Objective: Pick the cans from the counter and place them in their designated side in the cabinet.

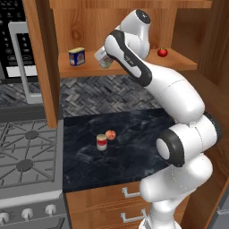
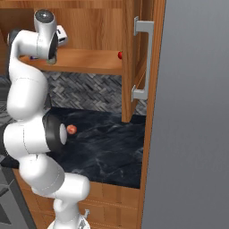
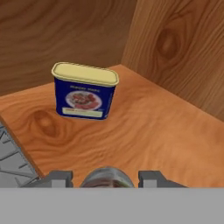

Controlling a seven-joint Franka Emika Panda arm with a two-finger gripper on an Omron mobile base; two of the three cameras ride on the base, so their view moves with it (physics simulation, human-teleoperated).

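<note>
The jaws (image 3: 106,178) are clamping a silver-topped can (image 1: 104,59) above the cabinet shelf (image 3: 166,131). A blue-and-yellow tin (image 3: 84,91) is standing on the shelf just ahead of the jaws. The red-and-white can (image 1: 102,142) is sitting well below them on the counter (image 1: 134,147), beside a small fruit (image 1: 110,134).

Grey herringbone backsplash (image 1: 107,91); gas stove (image 1: 27,156) left; wooden drawers (image 1: 112,203).

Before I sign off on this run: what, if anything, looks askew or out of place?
Nothing is spilled or damaged. One oddity: the silver-topped can with the multicoloured label held in the gripper leans tilted over the wooden cabinet shelf. The red-and-white can stands upright on the black marbled counter.
</note>
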